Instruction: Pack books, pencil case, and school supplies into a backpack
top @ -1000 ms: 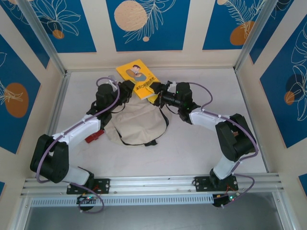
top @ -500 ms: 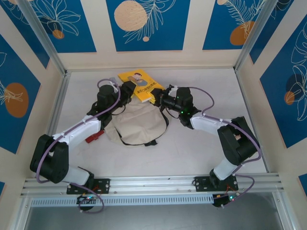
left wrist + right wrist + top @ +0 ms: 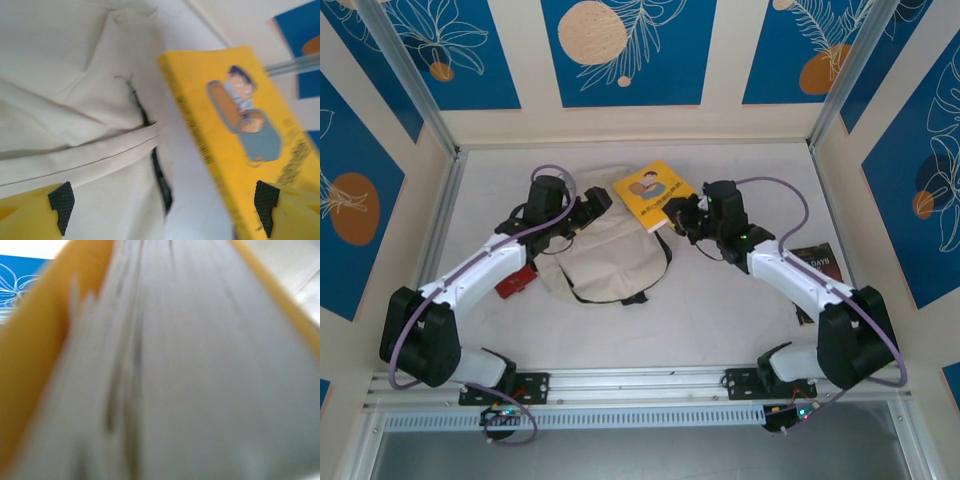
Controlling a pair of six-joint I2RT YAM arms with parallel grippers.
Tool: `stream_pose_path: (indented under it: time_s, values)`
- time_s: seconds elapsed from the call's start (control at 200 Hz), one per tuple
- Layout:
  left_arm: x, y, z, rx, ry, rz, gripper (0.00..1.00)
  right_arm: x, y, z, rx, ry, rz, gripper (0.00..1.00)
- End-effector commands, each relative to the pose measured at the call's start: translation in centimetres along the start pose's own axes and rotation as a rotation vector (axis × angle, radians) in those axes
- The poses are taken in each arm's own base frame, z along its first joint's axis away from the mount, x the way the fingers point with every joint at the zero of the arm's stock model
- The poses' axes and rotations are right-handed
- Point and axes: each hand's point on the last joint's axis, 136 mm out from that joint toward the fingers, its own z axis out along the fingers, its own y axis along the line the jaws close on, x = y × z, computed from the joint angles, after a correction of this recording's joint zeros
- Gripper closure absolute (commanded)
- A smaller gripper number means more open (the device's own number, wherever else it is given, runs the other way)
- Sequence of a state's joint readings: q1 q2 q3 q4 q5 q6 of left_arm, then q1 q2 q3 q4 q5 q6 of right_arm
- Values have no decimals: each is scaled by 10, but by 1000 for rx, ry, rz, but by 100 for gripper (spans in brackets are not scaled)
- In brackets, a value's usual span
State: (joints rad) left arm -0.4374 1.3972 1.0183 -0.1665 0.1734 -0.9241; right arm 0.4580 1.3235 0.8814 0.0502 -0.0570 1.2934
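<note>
The cream backpack [image 3: 605,262] lies flat mid-table nearest you, a black book [image 3: 812,265] well to its right. Past it, your left gripper [image 3: 596,204] hangs over its far edge, jaws wide apart; your right gripper [image 3: 678,212] is clamped on a yellow book [image 3: 653,192] just beyond the backpack

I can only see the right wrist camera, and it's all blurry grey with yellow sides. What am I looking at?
Observer: Page edges of a thin yellow paperback book with a cartoon cover; the right gripper is clamped on it.
Operator: Where's the bag?
Observer: The cream canvas backpack lies on the table beside the book, toward the left arm.
Operator: Is the other hand helping?
Observer: The left gripper hangs open over the backpack, holding nothing.
</note>
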Motion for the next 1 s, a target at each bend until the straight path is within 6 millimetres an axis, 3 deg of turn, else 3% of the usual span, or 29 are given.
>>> stream_pose_path:
  time_s: [0.0,0.14,0.53,0.755,0.995]
  values:
    - [23,22,-19,-156,127,209,6,-16,13,-28,22,-83,-195,100]
    - [39,42,-22,-302,198,318,6,-21,3,-45,75,-100,-254,100]
    - [98,38,-11,-423,327,400,17,-30,-13,-75,99,-154,-288,100]
    - [123,49,4,-504,405,445,24,-32,-27,-80,103,-166,-281,100]
    - [145,40,31,-503,465,463,33,-35,-33,-84,106,-172,-273,100]
